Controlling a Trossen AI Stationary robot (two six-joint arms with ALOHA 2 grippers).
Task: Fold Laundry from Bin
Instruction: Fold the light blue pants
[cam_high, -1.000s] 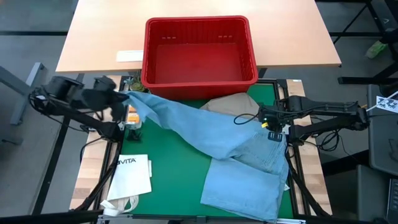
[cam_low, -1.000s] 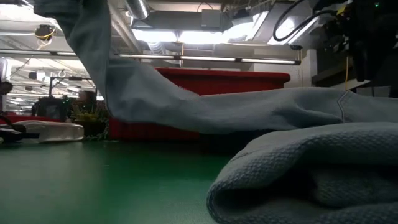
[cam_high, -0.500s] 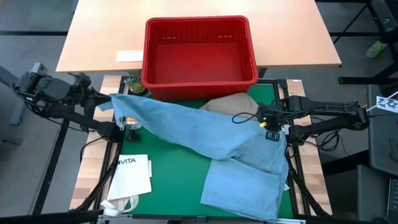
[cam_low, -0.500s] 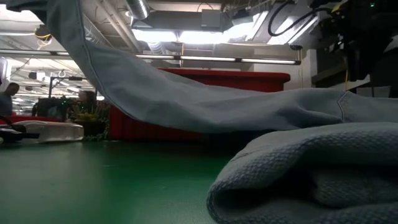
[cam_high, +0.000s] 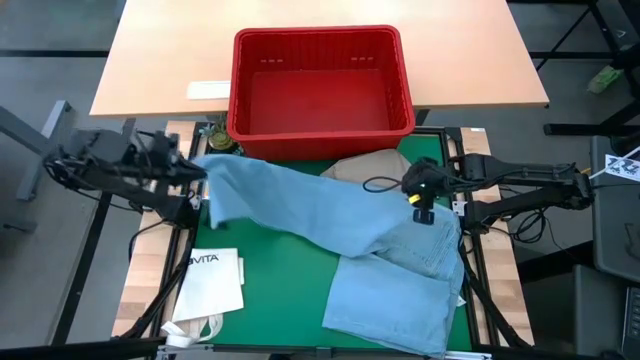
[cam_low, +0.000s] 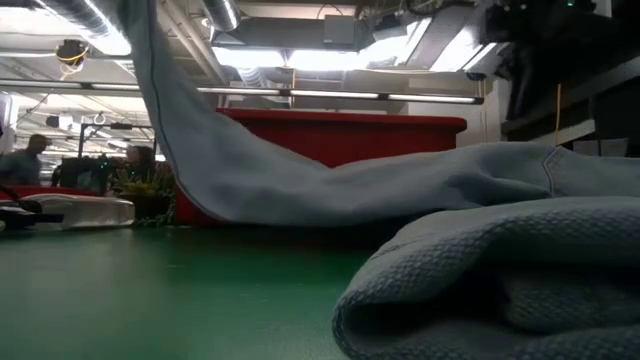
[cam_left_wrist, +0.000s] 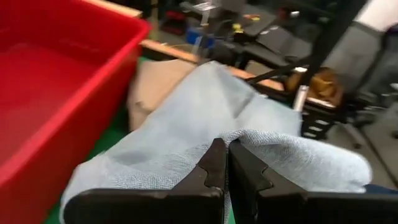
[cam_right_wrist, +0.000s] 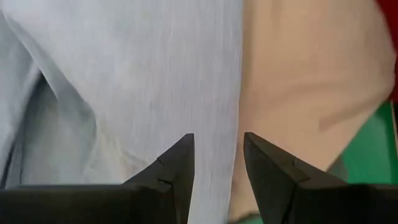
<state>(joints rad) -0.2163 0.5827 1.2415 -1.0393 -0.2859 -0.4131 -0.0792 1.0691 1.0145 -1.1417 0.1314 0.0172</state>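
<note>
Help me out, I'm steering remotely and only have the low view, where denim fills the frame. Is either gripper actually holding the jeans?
Observer: Yes. The left gripper is shut on the light blue jeans, pinching one leg end at the mat's left edge.
Operator: And the right one?
Observer: The right gripper hovers open above the jeans, holding nothing; the fabric passes under its fingers.
Operator: Anything left in the red bin?
Observer: The bin looks empty from above.
Operator: Any other clothes out?
Observer: A khaki-tan garment lies partly under the jeans, just in front of the bin.
</note>
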